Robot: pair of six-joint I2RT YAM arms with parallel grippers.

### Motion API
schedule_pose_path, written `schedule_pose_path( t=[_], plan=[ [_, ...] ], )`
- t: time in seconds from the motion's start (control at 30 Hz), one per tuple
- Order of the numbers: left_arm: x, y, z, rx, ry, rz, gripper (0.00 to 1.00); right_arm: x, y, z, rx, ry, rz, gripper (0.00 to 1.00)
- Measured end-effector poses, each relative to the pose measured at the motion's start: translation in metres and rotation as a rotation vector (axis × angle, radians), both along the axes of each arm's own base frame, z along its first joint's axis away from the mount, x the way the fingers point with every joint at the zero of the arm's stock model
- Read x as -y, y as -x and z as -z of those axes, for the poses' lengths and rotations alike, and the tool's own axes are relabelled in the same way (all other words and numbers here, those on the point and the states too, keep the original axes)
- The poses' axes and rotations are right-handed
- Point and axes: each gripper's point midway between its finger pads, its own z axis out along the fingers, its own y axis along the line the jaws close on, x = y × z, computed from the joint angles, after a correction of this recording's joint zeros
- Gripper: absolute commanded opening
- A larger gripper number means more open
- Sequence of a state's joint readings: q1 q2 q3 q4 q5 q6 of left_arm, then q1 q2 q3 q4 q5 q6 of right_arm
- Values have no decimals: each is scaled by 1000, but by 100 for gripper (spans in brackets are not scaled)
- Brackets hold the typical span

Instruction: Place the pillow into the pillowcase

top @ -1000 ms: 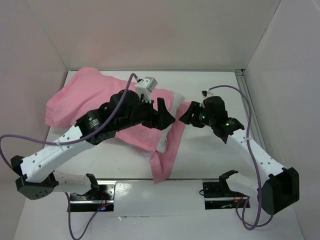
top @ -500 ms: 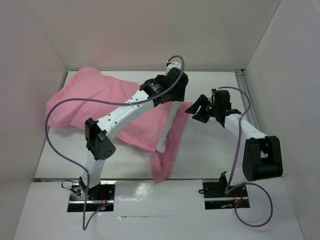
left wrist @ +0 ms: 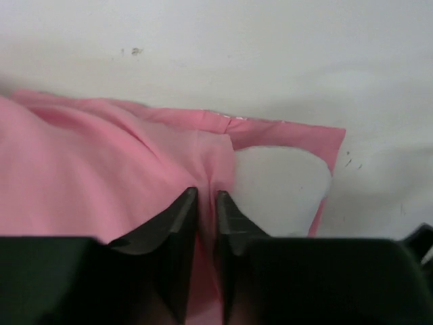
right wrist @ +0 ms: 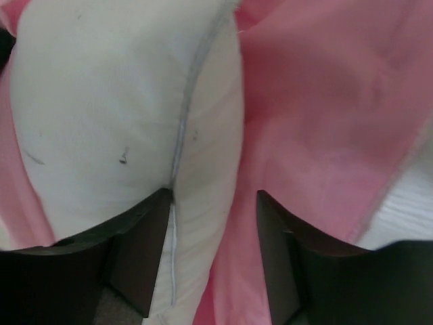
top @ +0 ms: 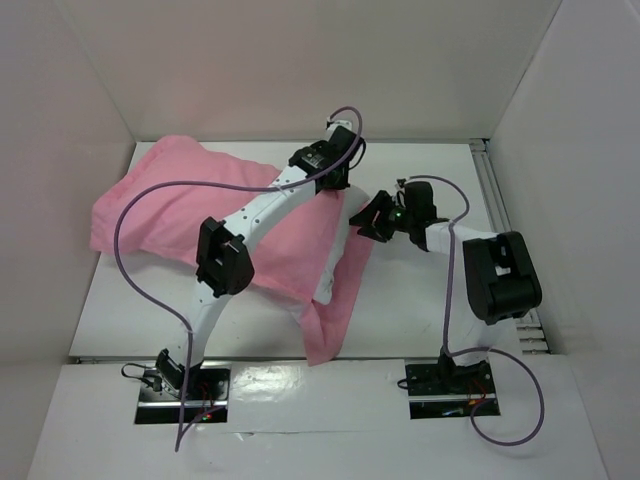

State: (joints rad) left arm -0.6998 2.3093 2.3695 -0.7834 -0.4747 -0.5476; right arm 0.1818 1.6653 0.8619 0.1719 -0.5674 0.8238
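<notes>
Pillow [right wrist: 122, 101] end sits between the spread fingers of our right hand [right wrist: 213, 196], apparently unsqueezed. Our left hand [left wrist: 205, 195] pinches a fold of the pillowcase [left wrist: 101, 169] at its far rim. On the counter [top: 400, 300] the pillow lies mostly sheathed, right end bare; next we should draw that rim over it.

A robotics lab test cell. Plain white panels [top: 300, 70] close off the far edge and sides of the table [top: 420, 300]. The left arm [top: 225, 262] and right arm [top: 495, 275] are bolted at its near edge.
</notes>
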Motion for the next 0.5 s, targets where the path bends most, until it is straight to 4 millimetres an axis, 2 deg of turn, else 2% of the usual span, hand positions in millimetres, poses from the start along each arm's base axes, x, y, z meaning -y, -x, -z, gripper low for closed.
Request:
schedule_pose_path(
  t=[0.03,0.07,0.13,0.17,0.3,0.4,0.5],
  plan=[
    [2,-1,2,-8,10,13,15,-6,-1,2,0,-9,-12,51],
    [3,-1,2,-17,21,29,0,-12,-1,3,2,-19,-23,32],
    [9,0,2,-25,47,67,0,-24,-3,2,21,-46,-46,6],
    [13,2,1,-31,67,89,0,-29,-4,-1,31,-60,-56,0],
    [22,22,-10,-59,140,172,0,-39,-4,-11,62,-101,-71,0],
    [27,40,-38,-36,192,226,0,-42,-2,-16,73,-125,-77,0],
    [37,62,-76,7,232,300,0,-46,1,-28,86,-148,-92,0]
  ],
)
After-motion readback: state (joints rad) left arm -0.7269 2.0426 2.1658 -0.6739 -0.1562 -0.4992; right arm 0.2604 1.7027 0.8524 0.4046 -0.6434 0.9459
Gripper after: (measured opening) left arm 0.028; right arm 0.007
